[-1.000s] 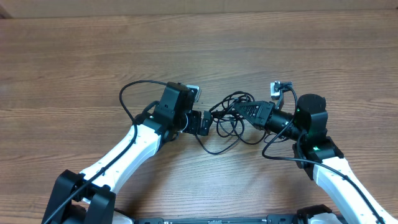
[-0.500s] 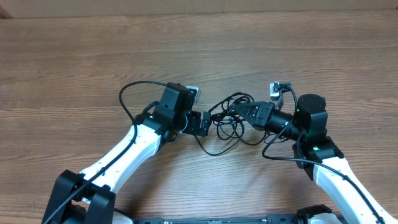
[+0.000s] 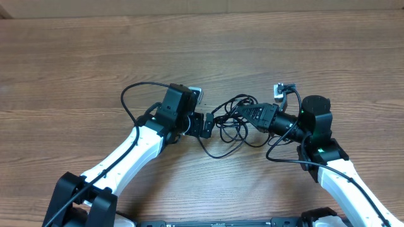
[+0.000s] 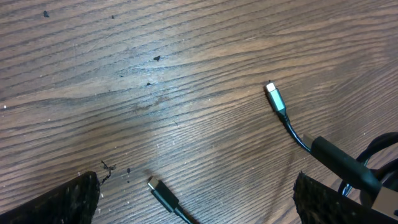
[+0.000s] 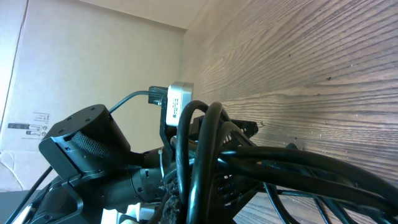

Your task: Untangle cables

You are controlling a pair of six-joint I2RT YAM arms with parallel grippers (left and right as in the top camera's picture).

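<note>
Clamps the right gripper (image 3: 243, 111) on the cables (image 3: 228, 121), a tangle of black loops at mid-table between the two arms. Holds the left gripper (image 3: 208, 124) spread wide just beside the tangle, fingers (image 4: 68, 202) well apart, with a silver-tipped plug (image 4: 273, 98) and a black plug (image 4: 163, 194) flat on the table (image 3: 202, 50) before them.

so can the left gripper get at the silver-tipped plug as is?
Probably yes: left gripper is open and the silver-tipped plug lies on bare table ahead of it, nothing on top. A black plug sits nearer, between the fingers.
</note>
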